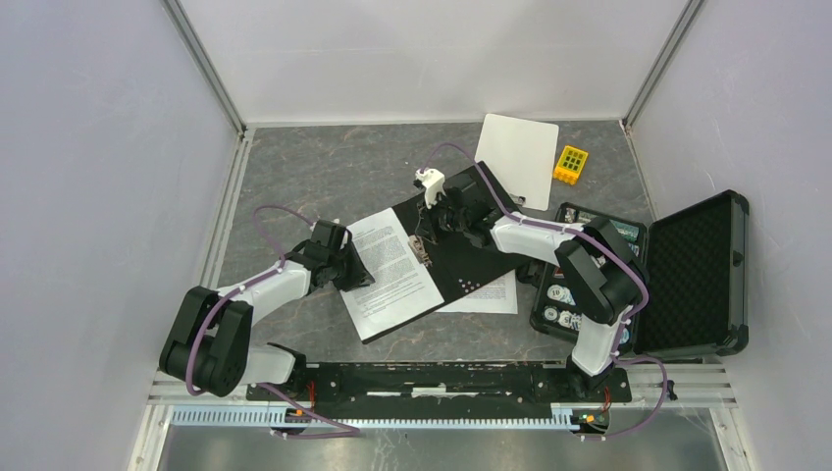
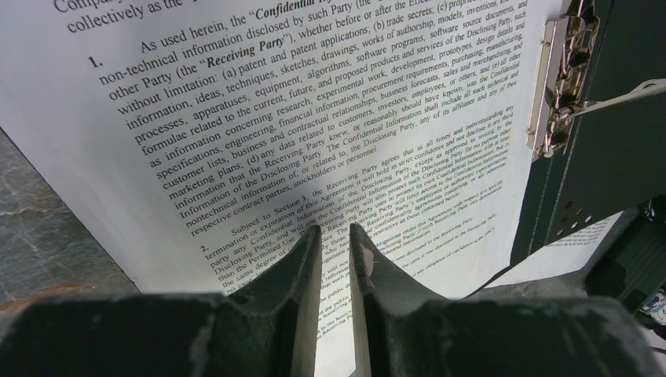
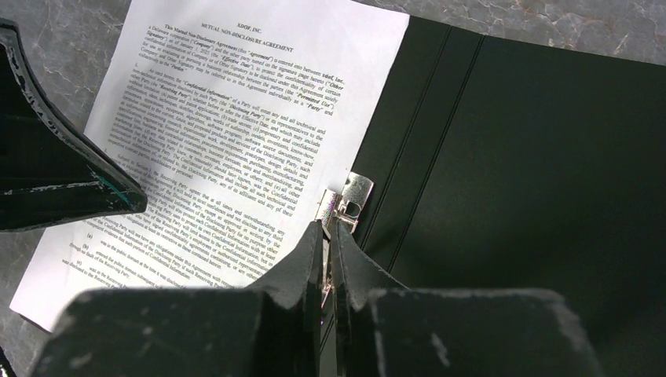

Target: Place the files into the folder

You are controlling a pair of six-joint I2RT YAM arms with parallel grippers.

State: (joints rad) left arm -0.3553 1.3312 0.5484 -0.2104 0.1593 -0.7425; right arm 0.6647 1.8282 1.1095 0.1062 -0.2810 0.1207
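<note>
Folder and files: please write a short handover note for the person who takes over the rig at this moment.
Left gripper: jaws a little apart over the first sheet; contact unclear.
Right gripper: almost closed at the metal clip; grip unclear.
Folder: open on the table, black inside up.
Done: first sheet lies on the folder's left half, its edge at the clip.
Left: second sheet is partly under the folder; probably put it in, clip both, close.
</note>
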